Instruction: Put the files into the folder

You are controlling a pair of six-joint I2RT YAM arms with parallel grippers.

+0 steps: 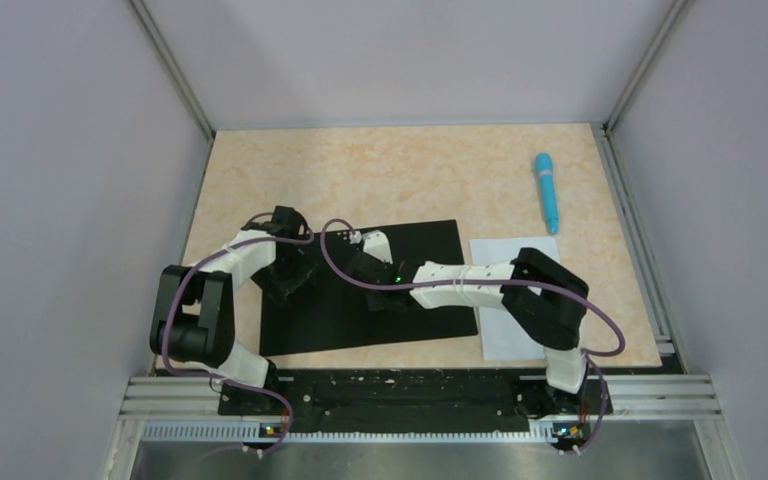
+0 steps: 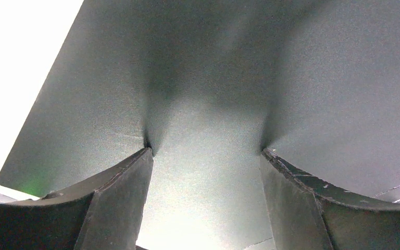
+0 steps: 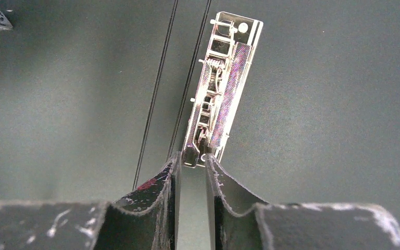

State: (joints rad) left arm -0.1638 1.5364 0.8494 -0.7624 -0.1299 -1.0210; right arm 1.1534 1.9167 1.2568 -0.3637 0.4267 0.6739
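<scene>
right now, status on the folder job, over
Left pincer open over the open folder, black inside up. Right pincer nearly closed at the metal clip, grip unclear. Paper sheet outside, right of folder, partly under right arm.

The overhead view is lit evenly and softly from above, so the table (image 1: 380, 170) looks pale and clear and only faint shadows lie under the arms. The black inside of the folder (image 1: 430, 240) swallows detail, and the arms' dark parts merge into it. The left wrist view burns out to pure white in its upper-left corner. The surface there is grainy grey, with a dark shadow above the left tool (image 2: 206, 151) and a green glow at the lower left. The right wrist view is dim, but the metal clip (image 3: 221, 88) is sharp and glints with purplish glare. The right tool (image 3: 191, 159) is slightly soft.
</scene>
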